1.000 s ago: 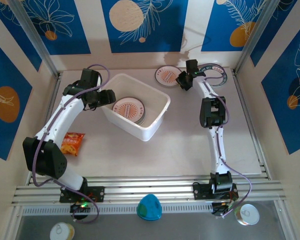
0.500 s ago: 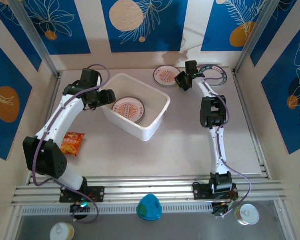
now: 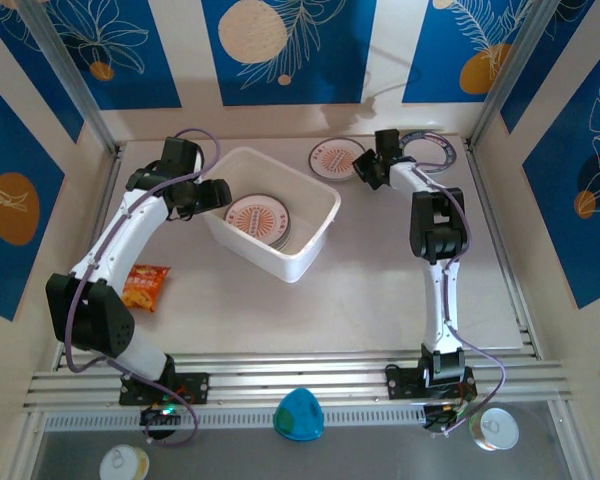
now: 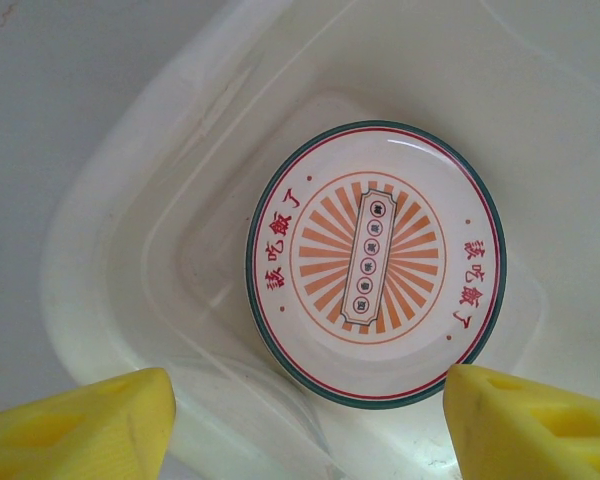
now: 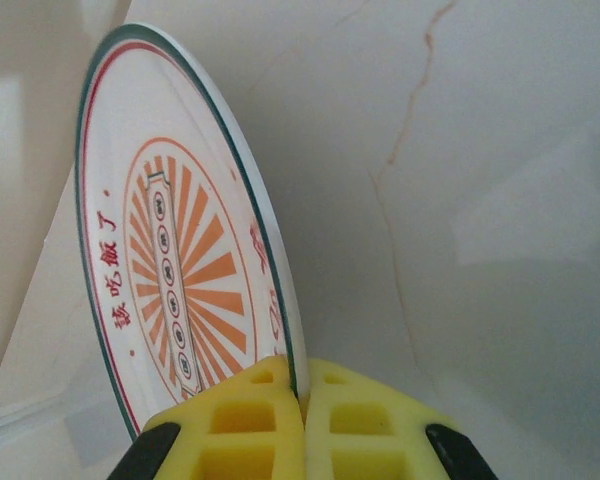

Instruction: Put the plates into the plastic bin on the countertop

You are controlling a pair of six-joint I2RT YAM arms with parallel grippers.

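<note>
The plastic bin (image 3: pixel 283 262) stands at the middle-left of the countertop (image 3: pixel 370 280) with a sunburst plate (image 3: pixel 256 216) lying flat inside. My left gripper (image 3: pixel 215 195) hovers open over the bin's left rim. In the left wrist view its yellow fingers (image 4: pixel 90 425) flank that plate (image 4: pixel 375 262) without touching it. At the back, my right gripper (image 3: pixel 365 168) is shut on the right rim of a second sunburst plate (image 3: pixel 332 158). The right wrist view shows this plate (image 5: pixel 170 250) pinched edge-on in the right gripper (image 5: pixel 300 395). A dark-rimmed plate (image 3: pixel 432 148) lies behind the right wrist.
An orange snack packet (image 3: pixel 144 285) lies left of the bin beside the left arm. Aluminium rails (image 3: pixel 300 375) run along the near edge, with a teal object (image 3: pixel 299 414) and two cans (image 3: pixel 493 428) beyond them. Patterned walls close in the back and sides.
The right gripper has shut on the back sunburst plate's rim and its wrist has shifted to the right. The left arm has stayed still.
</note>
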